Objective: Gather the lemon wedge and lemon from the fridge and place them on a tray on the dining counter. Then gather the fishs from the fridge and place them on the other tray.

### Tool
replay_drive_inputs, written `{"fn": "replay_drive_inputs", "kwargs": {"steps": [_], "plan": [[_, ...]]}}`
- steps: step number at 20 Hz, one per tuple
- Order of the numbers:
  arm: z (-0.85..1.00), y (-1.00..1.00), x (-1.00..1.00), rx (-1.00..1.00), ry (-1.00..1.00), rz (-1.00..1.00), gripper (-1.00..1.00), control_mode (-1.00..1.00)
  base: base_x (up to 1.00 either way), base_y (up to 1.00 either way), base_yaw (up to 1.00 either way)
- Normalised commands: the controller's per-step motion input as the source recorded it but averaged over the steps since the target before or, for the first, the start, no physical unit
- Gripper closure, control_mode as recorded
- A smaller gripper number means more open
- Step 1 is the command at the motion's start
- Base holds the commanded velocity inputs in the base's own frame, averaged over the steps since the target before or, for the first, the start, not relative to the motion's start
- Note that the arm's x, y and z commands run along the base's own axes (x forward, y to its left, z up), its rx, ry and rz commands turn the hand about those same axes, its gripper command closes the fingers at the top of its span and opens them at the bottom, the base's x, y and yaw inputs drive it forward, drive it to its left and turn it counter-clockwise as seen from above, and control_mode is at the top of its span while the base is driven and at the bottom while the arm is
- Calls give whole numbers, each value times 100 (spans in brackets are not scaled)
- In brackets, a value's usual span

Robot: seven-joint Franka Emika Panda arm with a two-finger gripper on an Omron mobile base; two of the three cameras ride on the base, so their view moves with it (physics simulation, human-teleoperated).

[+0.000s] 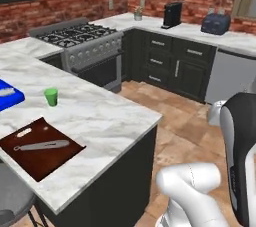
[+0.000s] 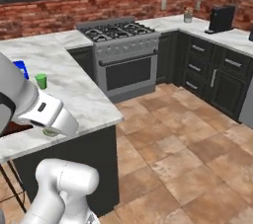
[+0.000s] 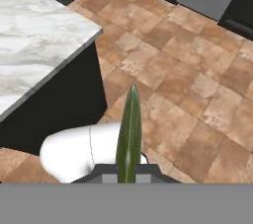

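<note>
Your claw [image 3: 128,172] is pinched almost fully closed on a thin greenish sliver [image 3: 129,129] standing up between its tips, probably the lemon wedge seen from its edge; it hangs over the floor [image 3: 197,70] beside the bench [image 3: 34,25] corner, I think for carrying. The brown tray [image 1: 45,165] lies flat near the bench edge with a silvery utensil [image 1: 42,145] on it, so aim at its bare part; the blue tray [image 1: 10,98] is for the fish.

The white-grey marble tabletop [image 1: 100,116] of the dining island carries a dark reddish-brown tray [image 1: 40,158] near its close edge, with a silvery utensil lying on it. Farther back stands a small green cup [image 1: 51,96], and to its left lies a bright blue tray [image 1: 7,96].
</note>
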Motion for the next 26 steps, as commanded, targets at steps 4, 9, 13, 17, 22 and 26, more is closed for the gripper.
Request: {"fn": "replay_drive_inputs", "kwargs": {"steps": [4,9,13,17,22,26], "plan": [[0,0,0,0,0,0,100,100,-25,36,43],[0,0,0,0,0,0,100,100,-6,48,40],[0,0,0,0,0,0,100,100,9,52,38],[0,0,0,0,0,0,100,100,55,35,37],[0,0,0,0,0,0,100,100,75,29,37],[0,0,0,0,0,0,100,100,76,7,36]]}}
